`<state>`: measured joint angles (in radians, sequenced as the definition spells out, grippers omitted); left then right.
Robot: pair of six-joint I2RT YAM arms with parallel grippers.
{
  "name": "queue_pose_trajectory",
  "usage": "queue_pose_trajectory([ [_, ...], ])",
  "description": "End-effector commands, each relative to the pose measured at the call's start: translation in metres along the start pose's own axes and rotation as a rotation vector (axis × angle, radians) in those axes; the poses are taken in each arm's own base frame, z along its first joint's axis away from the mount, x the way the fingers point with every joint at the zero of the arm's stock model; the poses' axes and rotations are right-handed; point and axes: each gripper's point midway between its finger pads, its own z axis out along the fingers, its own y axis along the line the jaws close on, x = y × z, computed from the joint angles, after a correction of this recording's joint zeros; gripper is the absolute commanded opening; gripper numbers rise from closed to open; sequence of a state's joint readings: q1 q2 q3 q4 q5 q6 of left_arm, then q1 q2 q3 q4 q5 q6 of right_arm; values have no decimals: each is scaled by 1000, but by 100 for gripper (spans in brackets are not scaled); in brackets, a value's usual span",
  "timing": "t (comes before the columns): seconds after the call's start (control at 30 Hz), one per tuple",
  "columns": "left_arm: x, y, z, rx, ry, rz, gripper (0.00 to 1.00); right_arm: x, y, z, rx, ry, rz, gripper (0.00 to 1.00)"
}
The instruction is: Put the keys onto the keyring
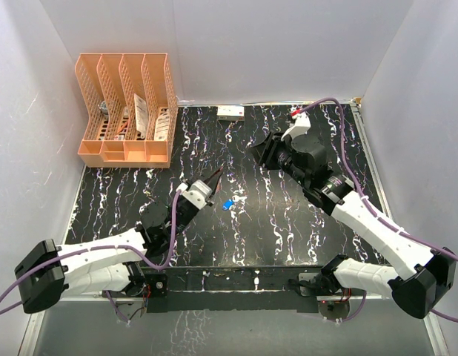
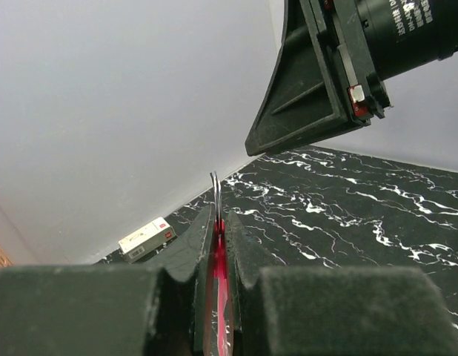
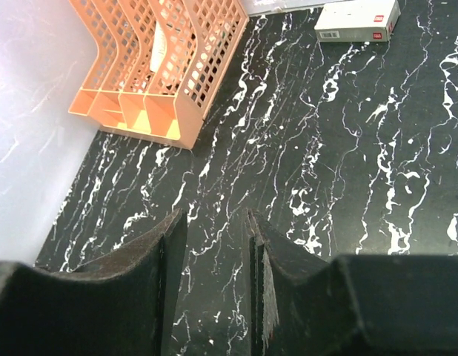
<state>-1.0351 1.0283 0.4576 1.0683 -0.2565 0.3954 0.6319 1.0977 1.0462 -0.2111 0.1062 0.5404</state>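
My left gripper (image 1: 216, 176) is shut on the keyring's red strap (image 2: 218, 259), held off the table; the thin metal ring (image 2: 215, 194) sticks out edge-on past the fingertips. The blue-headed key (image 1: 228, 204) and the silvery-white key (image 1: 237, 199) lie together on the black marbled table, just right of the left gripper. My right gripper (image 1: 256, 150) hovers open and empty over the table's far middle; its fingers (image 3: 170, 252) show only bare table between them, and its body (image 2: 318, 81) looms above the ring in the left wrist view.
An orange file rack (image 1: 125, 111) stands at the far left, also in the right wrist view (image 3: 162, 67). A small white box (image 1: 230, 112) lies by the back wall, seen too in the left wrist view (image 2: 146, 239) and the right wrist view (image 3: 357, 20). White walls enclose the table.
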Motion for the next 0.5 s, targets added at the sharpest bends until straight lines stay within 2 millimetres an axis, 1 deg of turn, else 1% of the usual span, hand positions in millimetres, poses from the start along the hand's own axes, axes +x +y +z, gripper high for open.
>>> queue_pose_trajectory([
  [0.0,-8,2,-6,16,-19,-21,0,-14,2,-4,-15,-62,-37,34],
  [0.17,-7,0,-11,33,-4,-21,0,-7,-3,1,0,-39,-44,34],
  [0.47,-3,-5,-16,73,25,-10,0,2,-7,2,7,-16,-46,34],
])
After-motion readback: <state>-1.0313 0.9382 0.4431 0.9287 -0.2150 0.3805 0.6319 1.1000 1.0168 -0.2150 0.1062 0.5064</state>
